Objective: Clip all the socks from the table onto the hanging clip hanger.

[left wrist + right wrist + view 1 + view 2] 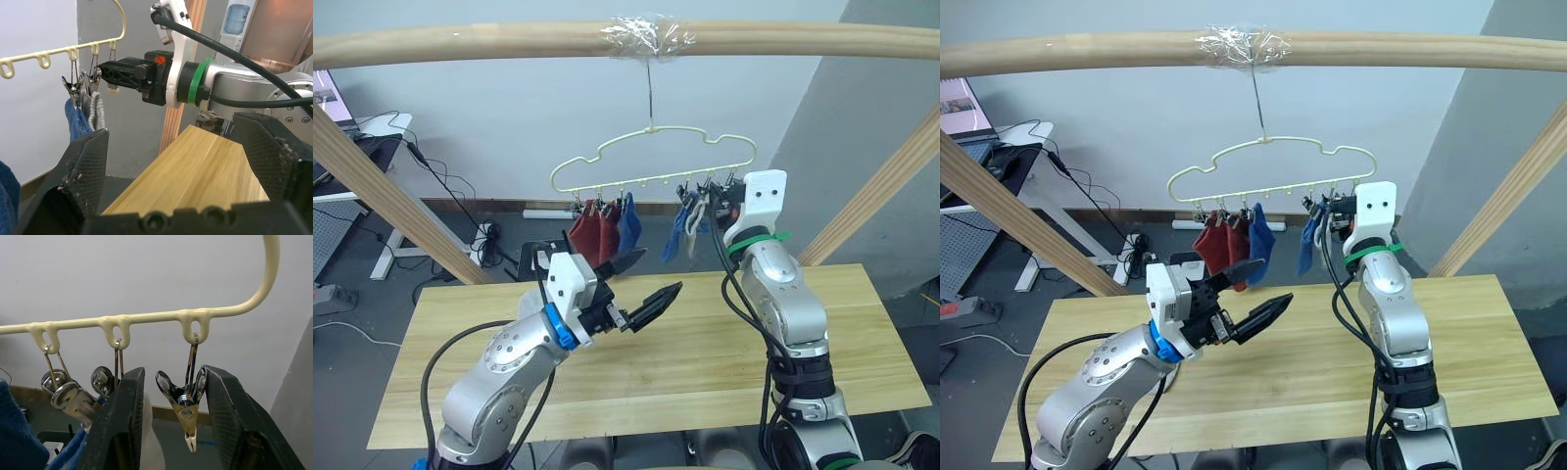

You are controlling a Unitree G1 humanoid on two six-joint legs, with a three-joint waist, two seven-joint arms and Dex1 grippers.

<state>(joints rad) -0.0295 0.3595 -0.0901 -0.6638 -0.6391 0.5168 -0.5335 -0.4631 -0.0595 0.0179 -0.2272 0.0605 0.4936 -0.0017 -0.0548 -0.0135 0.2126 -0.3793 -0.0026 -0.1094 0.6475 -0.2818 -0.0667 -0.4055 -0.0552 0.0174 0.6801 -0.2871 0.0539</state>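
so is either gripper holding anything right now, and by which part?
Left gripper: open, nothing held. Right gripper: its black fingers flank the handles of the end metal clip on the pale yellow wire hanger; no sock held.

Table (862,333): light wood plank top w/ visible grain, rectangular; a grey sock lies on its left part, robot arms cover part of it

Robot lab: desks (382,137) with trailing cables (460,191), power strip (485,238)
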